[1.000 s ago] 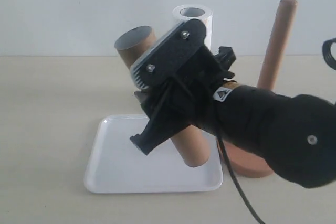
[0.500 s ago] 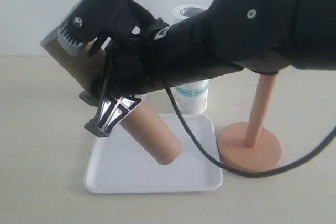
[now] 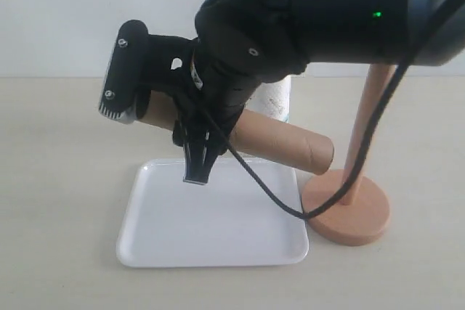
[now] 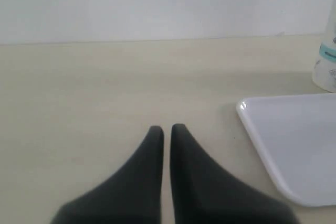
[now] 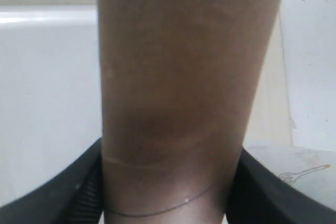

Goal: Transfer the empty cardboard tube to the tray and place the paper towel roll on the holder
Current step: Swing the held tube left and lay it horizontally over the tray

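My right gripper is shut on the empty cardboard tube, holding it almost level in the air above the tray, its free end pointing toward the holder. In the right wrist view the brown tube fills the gap between both fingers of the right gripper. The paper towel roll stands behind the arm, mostly hidden. My left gripper is shut on nothing, well above the tabletop beside the tray. The left gripper is out of the exterior view.
The holder's upright dowel rises just right of the tube's free end. The large black right arm covers the upper middle of the exterior view. An edge of the paper towel roll shows beyond the tray's far corner.
The right gripper has turned. The tube, steeply tilted with its low end over the tray before, now lies nearly level with its free end near the holder.
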You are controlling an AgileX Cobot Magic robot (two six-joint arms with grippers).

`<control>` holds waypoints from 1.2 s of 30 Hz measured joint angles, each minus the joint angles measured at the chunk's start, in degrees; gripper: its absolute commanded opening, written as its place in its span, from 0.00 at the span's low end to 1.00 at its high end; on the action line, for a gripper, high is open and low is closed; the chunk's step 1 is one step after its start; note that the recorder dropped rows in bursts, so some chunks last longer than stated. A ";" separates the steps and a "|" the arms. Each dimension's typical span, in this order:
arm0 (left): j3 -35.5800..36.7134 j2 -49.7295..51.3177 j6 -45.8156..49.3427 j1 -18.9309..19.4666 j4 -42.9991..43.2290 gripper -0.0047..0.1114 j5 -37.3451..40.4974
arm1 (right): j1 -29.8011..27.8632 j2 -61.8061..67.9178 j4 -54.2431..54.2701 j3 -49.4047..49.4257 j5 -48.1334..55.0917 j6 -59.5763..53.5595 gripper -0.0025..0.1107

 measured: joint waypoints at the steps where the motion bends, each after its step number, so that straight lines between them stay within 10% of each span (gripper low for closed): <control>1: 0.00 0.00 0.00 0.00 0.00 0.08 0.00 | 0.00 0.75 -0.23 -0.67 0.67 -0.89 0.02; 25: 0.00 0.00 0.00 0.00 0.00 0.08 0.00 | 0.09 20.06 9.76 -10.85 7.70 -13.22 0.03; 33: 0.00 0.00 0.00 0.00 0.00 0.08 0.00 | 0.09 20.75 10.43 -10.85 3.78 -9.78 0.53; 36: 0.00 0.00 0.00 0.00 0.00 0.08 0.00 | 0.09 20.79 10.46 -10.85 3.68 -8.66 0.54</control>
